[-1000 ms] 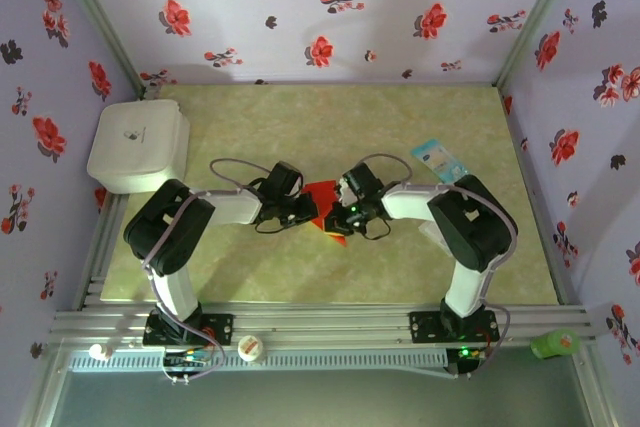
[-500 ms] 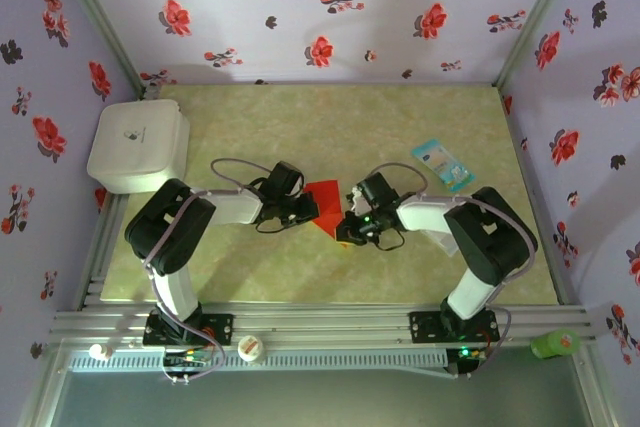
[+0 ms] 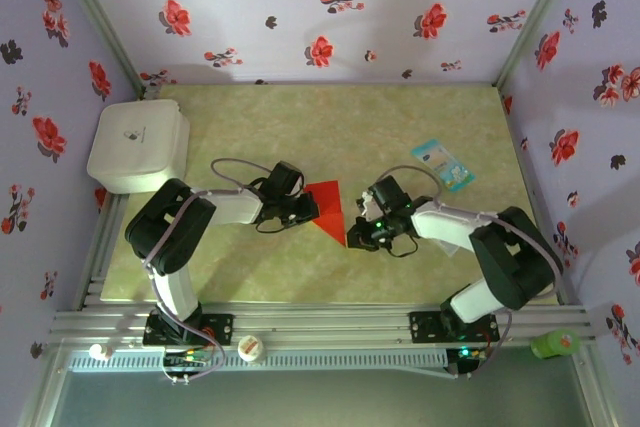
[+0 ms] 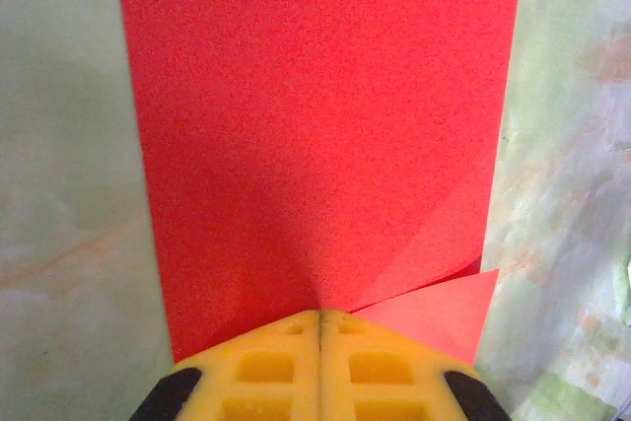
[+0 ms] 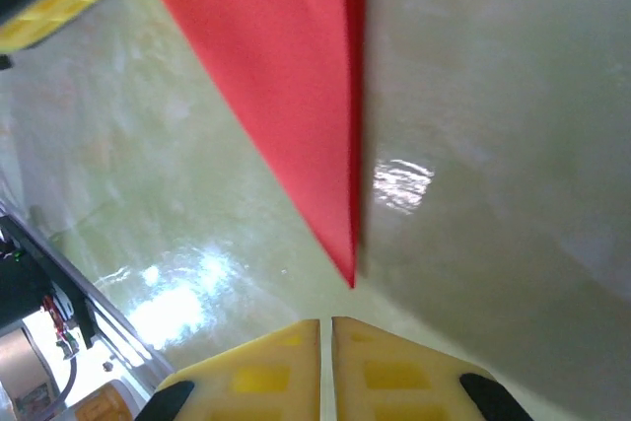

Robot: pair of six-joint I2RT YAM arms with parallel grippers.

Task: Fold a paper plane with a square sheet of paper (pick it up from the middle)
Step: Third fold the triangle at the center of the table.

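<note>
On table (image 3: 260, 127), left gripper (image 4: 318, 317) pinches paper (image 4: 315, 125) edge (right gripper (image 5: 325, 324) slightly open, off tip).

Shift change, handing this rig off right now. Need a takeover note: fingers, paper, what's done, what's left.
Left gripper: fingers shut, tips on the paper's edge. Can't tell whether they pinch it or just press it.
Right gripper: fingers slightly open, empty, just off the paper's pointed tip.
Paper: flat on the table between the arms, folded to a point at one end, with a layered edge and a small flap by the left tips.
Done: first folds.
Left: the remaining folds. It is not yet a narrow dart with a centre crease.
</note>
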